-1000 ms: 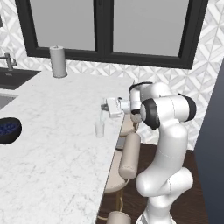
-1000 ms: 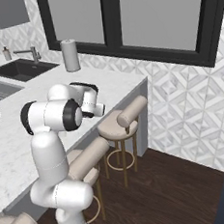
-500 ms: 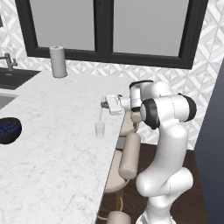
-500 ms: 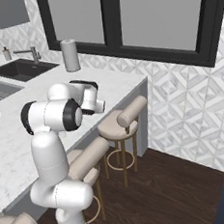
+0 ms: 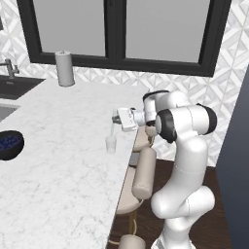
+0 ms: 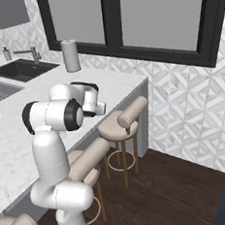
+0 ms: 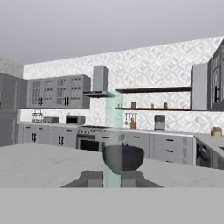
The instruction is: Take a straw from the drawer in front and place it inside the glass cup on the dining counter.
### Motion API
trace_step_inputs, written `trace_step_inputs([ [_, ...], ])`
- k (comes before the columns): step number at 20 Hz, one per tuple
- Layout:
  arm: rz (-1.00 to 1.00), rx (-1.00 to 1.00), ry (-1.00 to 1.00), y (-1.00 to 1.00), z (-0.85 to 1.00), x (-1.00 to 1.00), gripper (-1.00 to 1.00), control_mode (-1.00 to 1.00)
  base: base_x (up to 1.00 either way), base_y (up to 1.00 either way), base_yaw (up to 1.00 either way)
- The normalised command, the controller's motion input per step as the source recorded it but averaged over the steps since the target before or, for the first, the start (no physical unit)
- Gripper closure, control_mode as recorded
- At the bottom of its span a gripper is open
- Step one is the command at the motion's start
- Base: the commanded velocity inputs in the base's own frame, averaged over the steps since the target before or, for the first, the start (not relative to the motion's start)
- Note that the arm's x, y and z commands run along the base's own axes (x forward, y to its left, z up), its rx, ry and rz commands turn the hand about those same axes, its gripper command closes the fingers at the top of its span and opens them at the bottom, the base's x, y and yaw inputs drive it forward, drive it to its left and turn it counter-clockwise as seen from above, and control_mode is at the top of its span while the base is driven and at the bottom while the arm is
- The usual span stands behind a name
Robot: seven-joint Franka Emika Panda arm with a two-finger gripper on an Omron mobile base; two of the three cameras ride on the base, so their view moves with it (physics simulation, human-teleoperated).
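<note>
The arm has eased the gripper [image 5: 115,120] lower and a touch left since a moment ago, so the straw [image 5: 112,129] now hangs upright just above the cup [image 5: 111,144], near the counter's [image 5: 58,160] right edge. The fingers stay clamped on the straw's top end.

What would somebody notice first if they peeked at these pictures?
The big white robot arm bending over the long marble counter. Its gripper is shut on a thin pale straw hanging just above a small glass cup near the counter's edge. A dark bowl sits far left.
</note>
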Motion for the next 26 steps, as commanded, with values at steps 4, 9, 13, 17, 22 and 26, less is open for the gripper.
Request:
trace_step_inputs([
  [4, 0.00, -0.02, -0.06, 0.00, -0.22, 0.00, 1.00, -1.00, 0.00, 0.00, 0.00],
  [9, 0.00, -0.01, -0.07, 0.00, -0.16, 0.01, 1.00, -1.00, 0.00, 0.00, 0.00],
  [13, 0.00, -0.04, -0.09, 0.00, 0.00, -0.44, 1.00, -1.00, 0.00, 0.00, 0.00],
  [17, 0.00, -0.07, -0.12, 0.00, 0.00, -0.73, 1.00, -1.00, 0.00, 0.00, 0.00],
  [22, 0.00, -0.09, -0.11, 0.05, -0.32, -0.28, 1.00, -1.00, 0.00, 0.00, 0.00],
  [26, 0.00, -0.09, -0.05, 0.11, -0.47, 0.14, 1.00, -1.00, 0.00, 0.00, 0.00],
])
